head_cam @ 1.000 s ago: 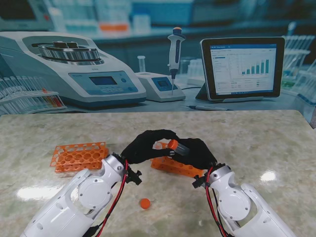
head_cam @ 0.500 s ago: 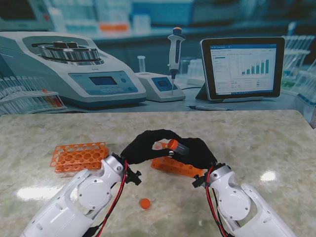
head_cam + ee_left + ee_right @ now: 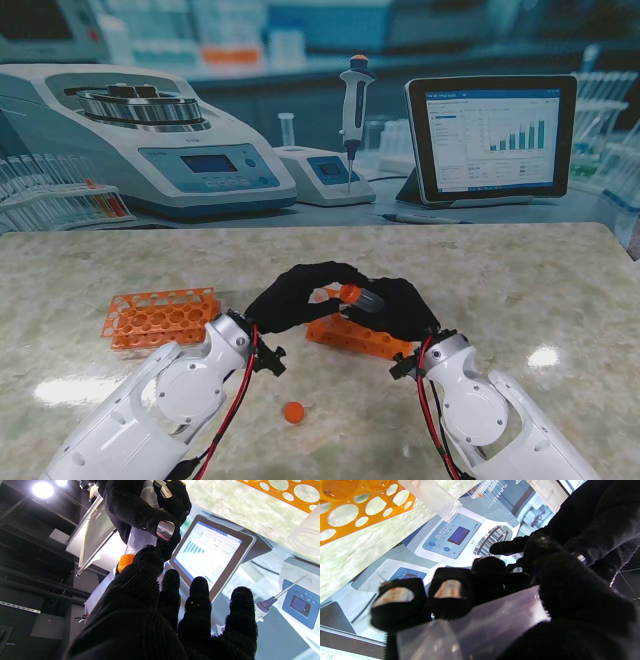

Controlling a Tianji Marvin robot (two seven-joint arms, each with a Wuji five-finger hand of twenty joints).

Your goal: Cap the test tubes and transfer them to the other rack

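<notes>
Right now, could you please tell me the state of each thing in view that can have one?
Test tube: held off the table, tilted, orange cap on its end.
Right hand: shut on the test tube.
Left hand: fingers at the cap.
Loose cap: lying on the table, unused.
Left rack: on the table, no tubes visible.
Middle rack: partly hidden by the hands.
</notes>
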